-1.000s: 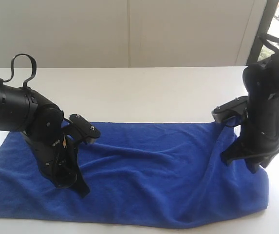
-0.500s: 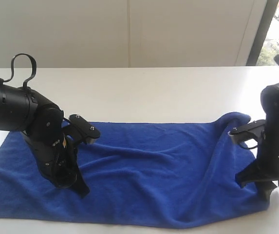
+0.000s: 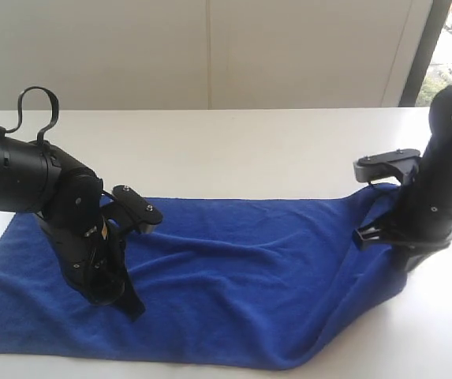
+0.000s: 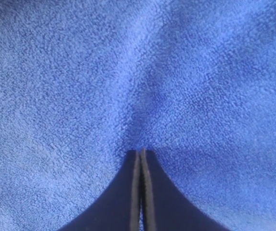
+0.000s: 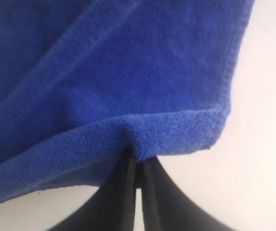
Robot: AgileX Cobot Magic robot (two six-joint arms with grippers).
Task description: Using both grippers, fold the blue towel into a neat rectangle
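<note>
The blue towel point(image 3: 249, 276) lies spread along the white table, its right end raised off the surface. My left gripper point(image 3: 135, 308) is shut, tips pressed down into the towel's left part. In the left wrist view the towel point(image 4: 128, 72) fills the frame, creases run to the closed left gripper point(image 4: 141, 152), and no cloth shows between the fingers. My right gripper point(image 3: 403, 260) is shut on the towel's right edge and holds it up. In the right wrist view the towel's hem point(image 5: 176, 130) is pinched by the right gripper point(image 5: 137, 160) near a corner.
The white table point(image 3: 249, 150) stretches behind the towel to a pale wall. A dark window frame point(image 3: 419, 47) stands at the back right. The towel's front edge lies close to the table's near edge.
My right gripper went out over the towel's right end, opened, then shut on its edge and lifted it up and inward. The left arm stayed where it was.
</note>
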